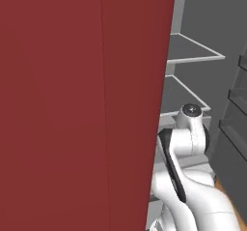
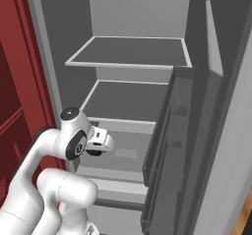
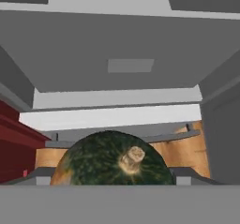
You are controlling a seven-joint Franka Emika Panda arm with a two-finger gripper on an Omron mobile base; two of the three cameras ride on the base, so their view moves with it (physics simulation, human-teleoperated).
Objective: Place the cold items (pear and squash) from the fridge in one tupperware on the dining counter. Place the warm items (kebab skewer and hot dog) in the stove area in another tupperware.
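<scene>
The squash [image 3: 98, 164], a round dark green ball with a tan stem stub, sits close up at the bottom of the hand view. My gripper [image 3: 112, 177] is shut on it, with a grey finger tip showing at each side. The squash hangs in the air in front of the open fridge [image 2: 138, 52], level with the labelled drawer [image 3: 130, 65], and wooden floor shows beneath it. In the right base view my hand [image 2: 101, 141] is held low before that drawer [image 2: 125, 153], with something dark under it.
Two bare grey shelves [image 2: 130, 49] are above the drawer. The open fridge door with its bins [image 2: 165, 145] stands close on the right. A tall dark red cabinet side [image 1: 82, 104] walls off the left. Wooden floor [image 3: 187, 153] lies below.
</scene>
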